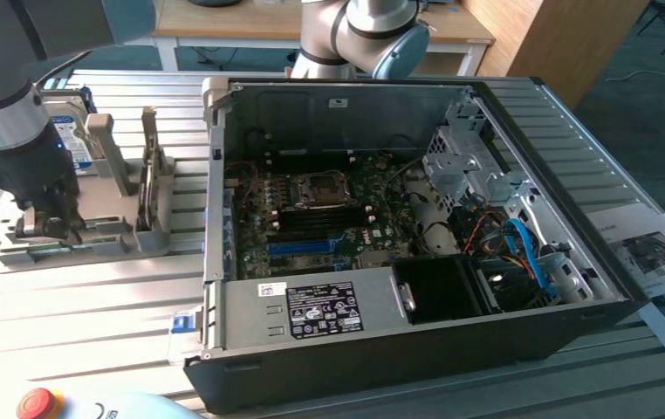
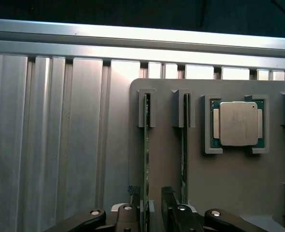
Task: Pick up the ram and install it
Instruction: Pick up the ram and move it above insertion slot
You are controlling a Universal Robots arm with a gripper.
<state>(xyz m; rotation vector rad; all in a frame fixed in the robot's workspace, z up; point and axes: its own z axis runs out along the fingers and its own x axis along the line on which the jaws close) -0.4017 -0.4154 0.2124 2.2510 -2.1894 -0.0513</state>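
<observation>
Starting with the exterior view: the gripper [image 1: 47, 229] is down on the gray fixture [image 1: 112, 244] at the exterior view's left. The fixture sits on the ribbed metal table [image 1: 77, 305], close beside the open PC case [image 1: 426, 349]. The motherboard [image 1: 309, 209] lies flat on the case floor, with no part of the arm near it. The hard drive [image 1: 71, 131] stands in the fixture just beside the arm and is not the target.

Wrist view: the ram [image 2: 146, 145] stands on edge in a slot of the fixture [image 2: 239, 188], seen edge-on as a thin green line. The claw is spread, not pinching anything. The fingertips [image 2: 132, 191] sit one on each side of the stick, so the gripper [image 2: 149, 193] straddles it. A second stick [image 2: 184, 154] runs parallel just beside it, outside the nearer finger and close to it. The CPU [image 2: 238, 123] rests in its own pocket further along the fixture. Neither pad seems to be touching the board, but the gap is hard to judge from this angle.

Step in hand, as I read it, is the pick-up at the pre-grasp stage. The ram is seated in its fixture slot, not lifted, and install has not begun.

The grasp calls for both pads to meet the board's flat faces squarely, with the finger between the sticks staying clear of the second stick. The lift calls for a straight pull along the slot, since a thin board would likely bind or flex if twisted.
</observation>
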